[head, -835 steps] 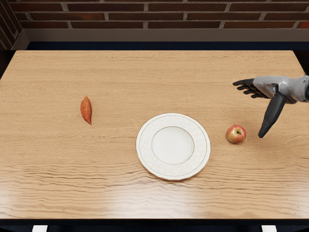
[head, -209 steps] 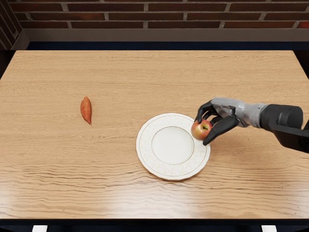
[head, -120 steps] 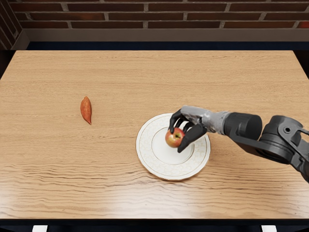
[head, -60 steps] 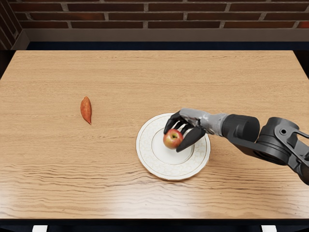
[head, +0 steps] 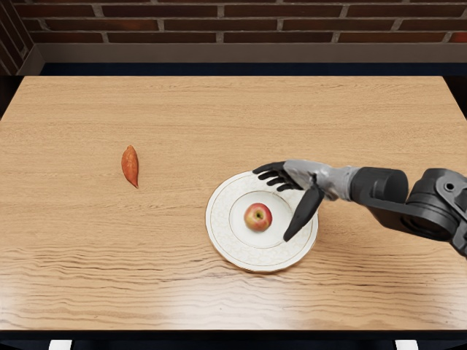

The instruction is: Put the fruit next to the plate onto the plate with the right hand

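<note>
Released within the last half second, the apple (head: 257,216) is now seen resting alone in the well of the white plate (head: 219,232), slightly toward 9 o'clock of its centre, where earlier it was enclosed by the fingers. The right hand (head: 298,181) has been opened and drawn back toward 2 o'clock. Its fingers (head: 268,173) are spread over the plate's far rim at about 12 to 1 o'clock, and the thumb is stretched down across the rim near 3 o'clock, with a clear gap to the fruit. Nothing is grasped. From the hand the apple lies toward 8 o'clock, near but apart; being round, it offers no long axis to be reckoned with. The placing is judged done, so only a withdrawal toward 3 o'clock appears to remain, directed away from the fruit so that the thumb is not dragged against it. A sweet potato (head: 130,165) lies well apart at 9 o'clock on the table (head: 219,117). No left arm is shown.
</note>
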You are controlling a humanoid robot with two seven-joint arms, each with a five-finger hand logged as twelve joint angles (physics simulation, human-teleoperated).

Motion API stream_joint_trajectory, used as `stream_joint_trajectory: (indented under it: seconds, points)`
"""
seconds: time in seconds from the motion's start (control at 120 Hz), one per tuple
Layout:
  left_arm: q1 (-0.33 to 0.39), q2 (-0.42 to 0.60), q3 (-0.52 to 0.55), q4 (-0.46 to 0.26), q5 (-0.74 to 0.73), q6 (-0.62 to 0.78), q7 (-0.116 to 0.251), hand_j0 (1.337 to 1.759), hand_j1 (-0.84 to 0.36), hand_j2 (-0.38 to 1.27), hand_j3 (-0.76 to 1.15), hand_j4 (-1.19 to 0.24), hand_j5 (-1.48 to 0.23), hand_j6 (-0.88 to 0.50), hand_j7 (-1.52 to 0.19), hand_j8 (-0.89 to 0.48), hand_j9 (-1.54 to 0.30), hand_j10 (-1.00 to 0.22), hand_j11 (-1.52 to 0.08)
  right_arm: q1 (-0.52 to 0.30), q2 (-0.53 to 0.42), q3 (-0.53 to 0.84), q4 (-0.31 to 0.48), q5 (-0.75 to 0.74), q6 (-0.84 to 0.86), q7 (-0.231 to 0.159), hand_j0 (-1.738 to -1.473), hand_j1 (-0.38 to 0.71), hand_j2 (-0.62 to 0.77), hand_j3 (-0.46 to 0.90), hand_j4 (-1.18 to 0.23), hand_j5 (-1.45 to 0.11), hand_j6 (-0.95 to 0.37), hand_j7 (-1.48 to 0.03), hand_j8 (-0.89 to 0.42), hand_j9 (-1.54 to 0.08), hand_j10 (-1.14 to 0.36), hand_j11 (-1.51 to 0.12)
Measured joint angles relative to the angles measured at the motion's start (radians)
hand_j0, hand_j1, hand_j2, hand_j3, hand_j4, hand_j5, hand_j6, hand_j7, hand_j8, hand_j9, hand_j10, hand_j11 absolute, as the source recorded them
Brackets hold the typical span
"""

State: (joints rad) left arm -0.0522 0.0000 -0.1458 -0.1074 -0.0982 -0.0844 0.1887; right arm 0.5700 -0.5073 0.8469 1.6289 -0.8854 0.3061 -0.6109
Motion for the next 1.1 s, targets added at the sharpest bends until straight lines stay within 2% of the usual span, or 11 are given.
stream_joint_trajectory:
  seconds: [0.233, 0.425, 0.608, 0.883, 1.1]
  points:
    - [0.000, 0.000, 0.000, 0.000, 0.000, 0.000, 0.000, 1.658, 0.35, 0.00, 0.00, 0.00, 0.00, 0.00, 0.00, 0.00, 0.00, 0.00, 0.00, 0.000, -0.089, 0.064, -0.001, 0.222, 0.137, 0.000, -1.658, -0.31, 0.00, 0.00, -0.04, -0.05, -0.04, -0.05, -0.03, -0.05, -0.04, -0.05]
    - [0.000, 0.000, 0.000, 0.000, 0.000, 0.000, 0.000, 1.658, 0.35, 0.00, 0.00, 0.00, 0.00, 0.00, 0.00, 0.00, 0.00, 0.00, 0.00, -0.007, -0.166, 0.112, -0.001, 0.405, 0.259, 0.000, -1.658, -0.33, 0.00, 0.00, -0.02, -0.02, -0.01, -0.02, -0.01, -0.02, -0.02, -0.02]
    - [0.000, 0.000, 0.000, 0.000, 0.000, 0.000, 0.000, 1.658, 0.35, 0.00, 0.00, 0.00, 0.00, 0.00, 0.00, 0.00, 0.00, 0.00, 0.00, -0.019, -0.246, 0.135, -0.010, 0.563, 0.297, 0.000, -1.658, -0.34, 0.00, 0.00, -0.01, -0.01, -0.01, -0.01, -0.01, -0.01, -0.01, -0.01]
    - [0.000, 0.000, 0.000, 0.000, 0.000, 0.000, 0.000, 1.658, 0.35, 0.00, 0.00, 0.00, 0.00, 0.00, 0.00, 0.00, 0.00, 0.00, 0.00, -0.050, -0.339, 0.143, -0.128, 0.778, 0.304, 0.000, -1.658, -0.35, 0.00, 0.00, 0.00, 0.00, 0.00, 0.00, 0.00, 0.00, 0.00, 0.00]
    - [0.000, 0.000, 0.000, 0.000, 0.000, 0.000, 0.000, 1.658, 0.35, 0.00, 0.00, 0.00, 0.00, 0.00, 0.00, 0.00, 0.00, 0.00, 0.00, -0.074, -0.394, 0.141, -0.204, 0.866, 0.305, 0.000, -1.658, -0.35, 0.00, 0.00, 0.00, 0.00, 0.00, 0.00, 0.00, 0.00, 0.00, 0.00]
